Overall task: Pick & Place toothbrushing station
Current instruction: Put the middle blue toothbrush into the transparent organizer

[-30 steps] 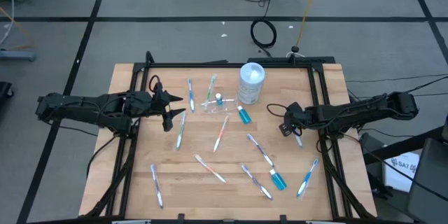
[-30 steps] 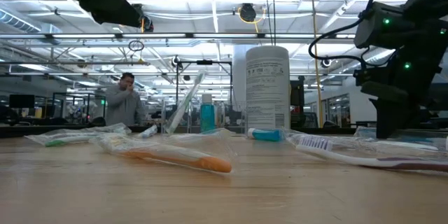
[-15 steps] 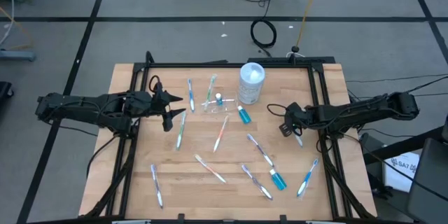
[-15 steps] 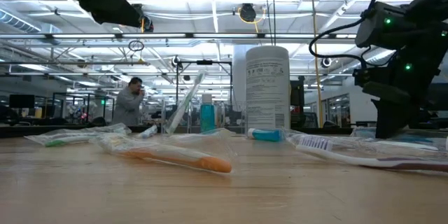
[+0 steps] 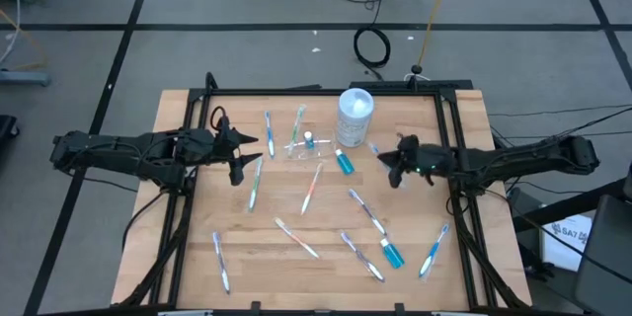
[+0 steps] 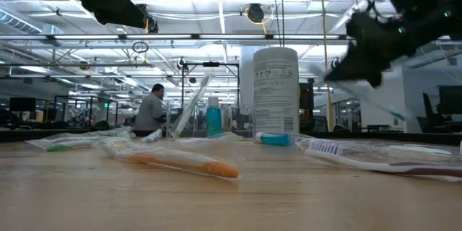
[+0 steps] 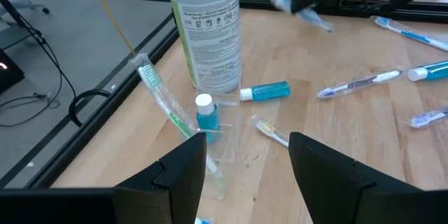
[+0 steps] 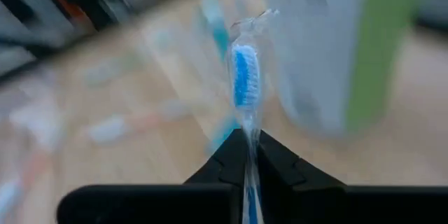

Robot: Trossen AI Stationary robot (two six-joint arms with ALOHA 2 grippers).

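Above the table's right half, the right gripper (image 5: 392, 166) has lifted off the wood and swung toward the white canister (image 5: 355, 117), its fingers clenched on a wrapped blue toothbrush (image 8: 245, 84); half a second ago it sat lower, by the right rail. The left gripper (image 5: 240, 154) hangs with fingers spread at the left side, unmoved. From overhead, about nine more toothbrushes lie scattered on the table (image 5: 188, 257), among them an orange one (image 5: 312, 189). Three blue tubes show: one standing in the clear cup (image 5: 304, 144), one (image 5: 344, 162) beside the canister, one (image 5: 392, 253) near the front. In the left wrist view, a green toothbrush (image 7: 162, 105) leans in that cup, a detail the overhead camera leaves unclear. The low view alone catches a person (image 6: 153, 110) in the room behind.
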